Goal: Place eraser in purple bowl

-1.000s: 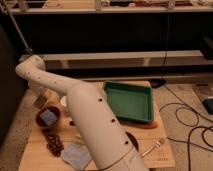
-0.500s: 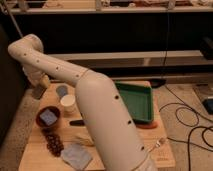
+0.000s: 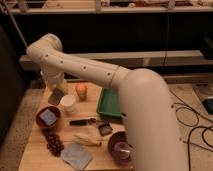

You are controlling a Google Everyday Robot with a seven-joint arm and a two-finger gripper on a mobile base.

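The purple bowl [image 3: 120,147] stands at the table's front right, right beside my white arm, with a glossy pale inside. A pale blue-grey rectangular block [image 3: 49,117] lies in the reddish-brown bowl [image 3: 40,121] at the left. A small dark block [image 3: 105,129] lies near the middle. I cannot tell which of the two is the eraser. My gripper [image 3: 56,96] hangs over the table's back left, just left of the white cup [image 3: 68,103] and above the reddish-brown bowl, far from the purple bowl.
An orange [image 3: 81,90] sits behind the cup. A green tray [image 3: 109,102] is half hidden by my arm. A black-handled knife [image 3: 82,121], a yellowish item [image 3: 87,139], dark red grapes [image 3: 52,142] and a grey cloth [image 3: 76,156] lie on the wooden table [image 3: 35,150]. Cables run on the floor at the right.
My arm has swung in over the table. The elbow moved right and the gripper rose over the back left by the white cup. The arm now covers more of the green tray.
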